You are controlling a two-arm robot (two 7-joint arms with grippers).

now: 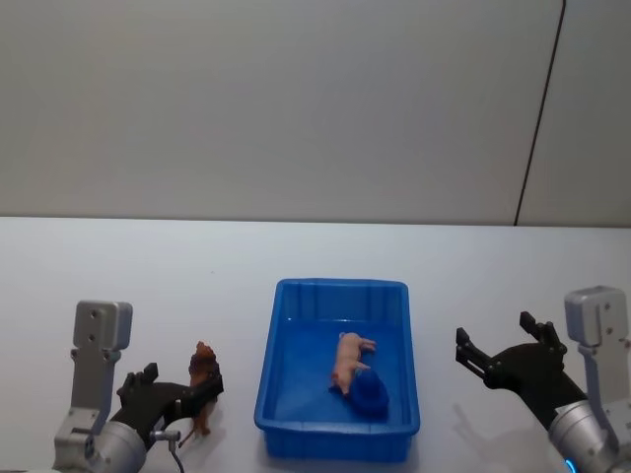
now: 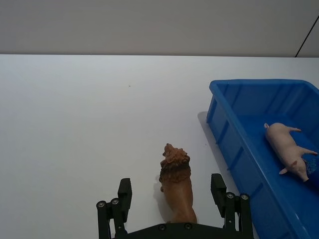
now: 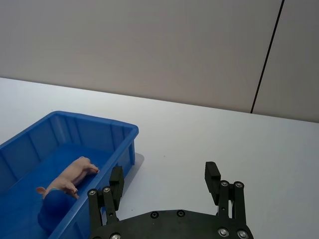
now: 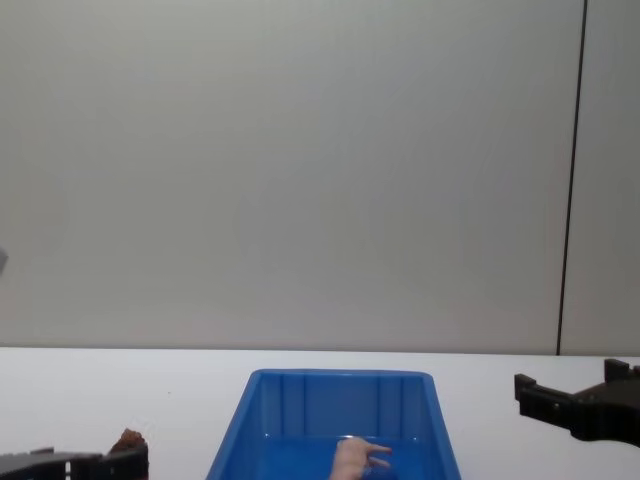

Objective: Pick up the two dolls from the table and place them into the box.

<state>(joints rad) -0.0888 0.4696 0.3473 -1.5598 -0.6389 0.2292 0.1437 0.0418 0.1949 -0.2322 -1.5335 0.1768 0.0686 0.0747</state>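
Now one doll (image 1: pixel 351 361) in box (image 1: pixel 292 301), one doll (image 1: pixel 203 371) on table (image 1: pixel 148 286).

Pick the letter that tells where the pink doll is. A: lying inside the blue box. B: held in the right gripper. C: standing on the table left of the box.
A: the pink doll lies on the floor of the blue box.
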